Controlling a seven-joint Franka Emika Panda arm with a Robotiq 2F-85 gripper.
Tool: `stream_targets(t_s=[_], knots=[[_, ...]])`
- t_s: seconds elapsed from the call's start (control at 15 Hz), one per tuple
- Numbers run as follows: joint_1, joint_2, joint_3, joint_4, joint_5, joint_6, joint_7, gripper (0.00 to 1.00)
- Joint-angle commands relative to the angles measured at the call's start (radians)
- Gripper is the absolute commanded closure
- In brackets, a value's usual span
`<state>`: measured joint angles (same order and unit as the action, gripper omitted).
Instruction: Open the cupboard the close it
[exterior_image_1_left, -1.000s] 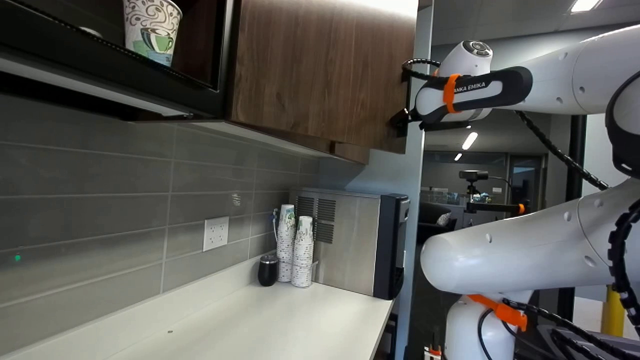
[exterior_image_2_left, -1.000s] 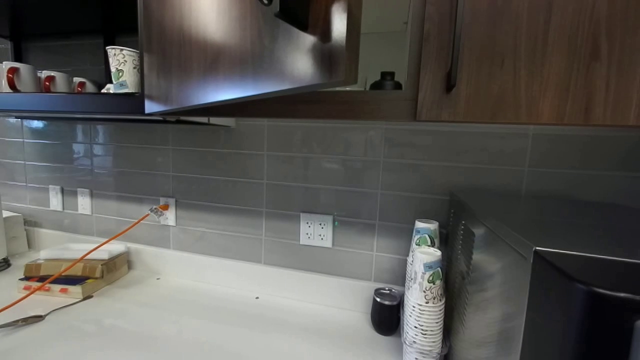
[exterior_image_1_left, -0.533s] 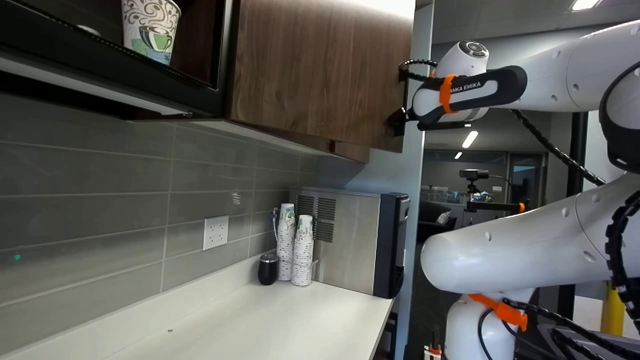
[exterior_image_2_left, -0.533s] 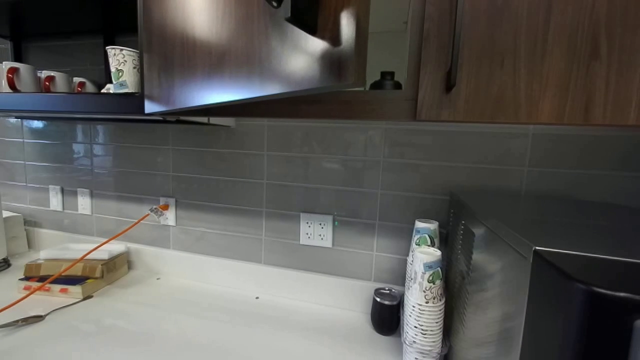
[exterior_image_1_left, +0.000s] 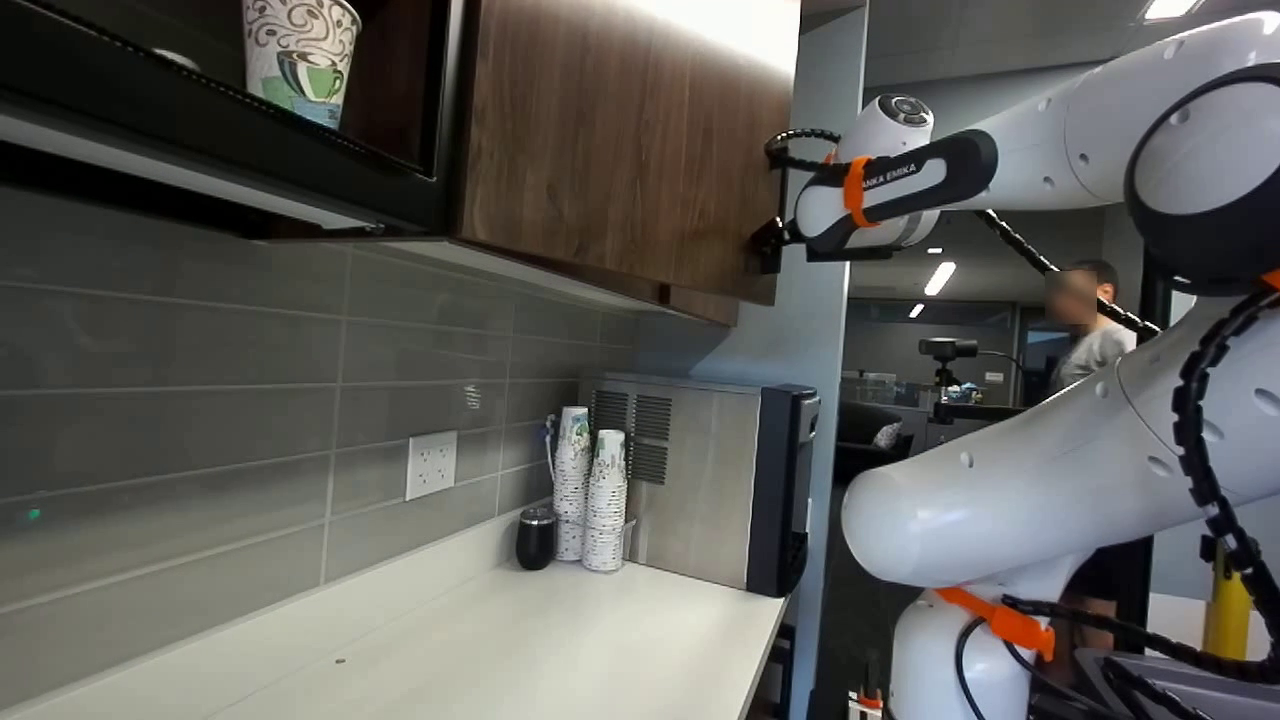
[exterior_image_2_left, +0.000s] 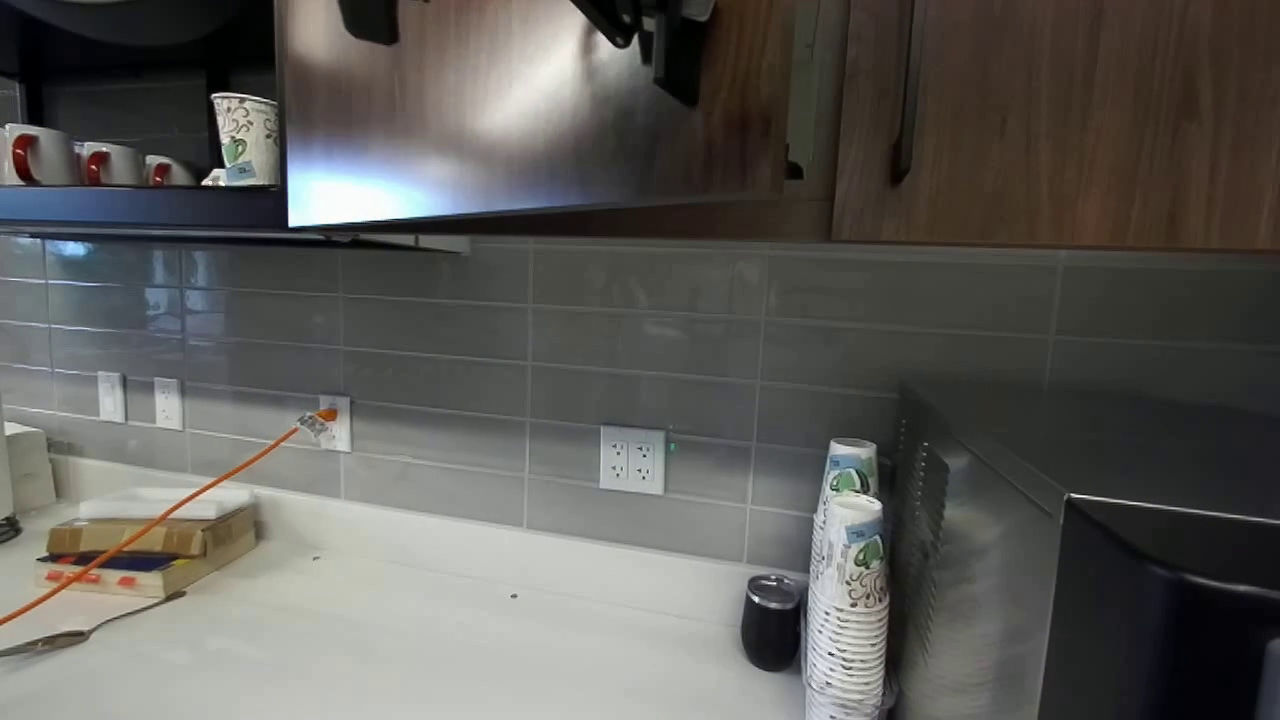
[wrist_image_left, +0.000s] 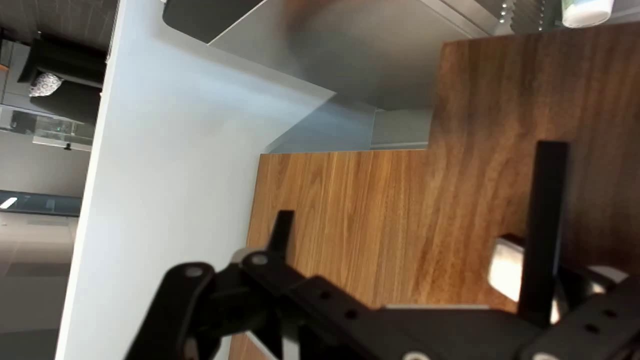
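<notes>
The dark-brown cupboard door (exterior_image_1_left: 630, 150) stands partly open; it also shows in an exterior view (exterior_image_2_left: 480, 130), where a narrow gap (exterior_image_2_left: 803, 90) remains at its free edge. In the wrist view the door's face (wrist_image_left: 590, 100) fills the right side. Its black bar handle (wrist_image_left: 550, 200) runs up and down there. My gripper (wrist_image_left: 425, 225) has its fingers spread, one past the door's free edge; the other is cut off at the right, beyond the handle. In both exterior views the gripper (exterior_image_1_left: 770, 243) is at the door's front by the handle; contact is unclear. It also shows at the top edge (exterior_image_2_left: 620, 22).
A closed wood door (exterior_image_2_left: 1060, 120) adjoins on the right. A black open shelf (exterior_image_2_left: 130, 205) holds mugs and a patterned cup. Below, the white counter (exterior_image_1_left: 520, 650) carries a steel machine (exterior_image_1_left: 690, 480), cup stacks (exterior_image_1_left: 605, 510) and a black tumbler (exterior_image_1_left: 535, 540). A wall panel (wrist_image_left: 175, 125) is beside.
The door has swung further toward shut, narrowing the gap and hiding most of the dark bottle inside. The gripper and arm moved with it. A person has appeared in the background.
</notes>
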<state>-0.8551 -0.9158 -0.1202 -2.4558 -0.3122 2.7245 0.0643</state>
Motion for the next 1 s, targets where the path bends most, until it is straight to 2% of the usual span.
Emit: stream_targets(t_s=[0.0, 0.53, 0.93], knots=[[0.035, 0.123, 0.02, 0.094, 0.031, 0.032, 0.029, 0.0], [0.104, 0.317, 0.04, 0.268, 0.03, 0.025, 0.041, 0.0], [0.235, 0.404, -0.013, 0.354, 0.058, 0.01, 0.006, 0.0]])
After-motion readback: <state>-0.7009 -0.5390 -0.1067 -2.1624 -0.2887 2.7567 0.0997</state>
